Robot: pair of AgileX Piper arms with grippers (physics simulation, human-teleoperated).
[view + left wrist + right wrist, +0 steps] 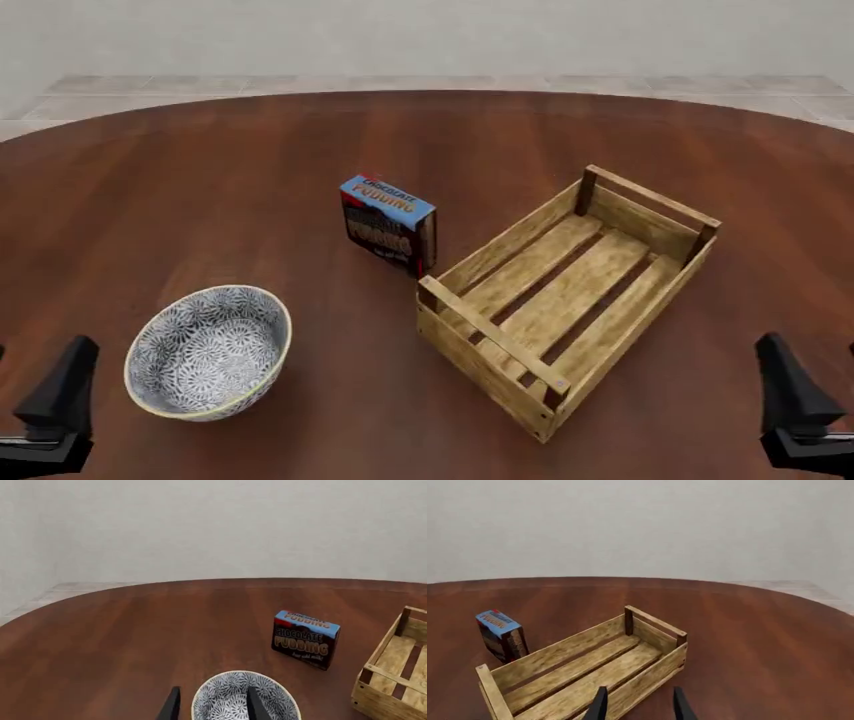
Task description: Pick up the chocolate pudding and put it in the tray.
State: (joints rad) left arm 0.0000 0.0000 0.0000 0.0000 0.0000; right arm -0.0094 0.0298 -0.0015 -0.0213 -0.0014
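The chocolate pudding (388, 224) stands upright at the centre of the front view, just left of the tray (566, 300) — near its long side, whether touching I cannot tell. Both grippers sit low at the frame's bottom corners — the left gripper (54, 405) near a patterned bowl (208, 351), the right gripper (798, 405) lower right — fingers parted, grasping nothing.

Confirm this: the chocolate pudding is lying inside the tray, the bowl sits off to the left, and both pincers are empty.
Wrong on one count: the chocolate pudding stands upright on the table just left of the tray, not inside it, as the front view shows. The rest holds.
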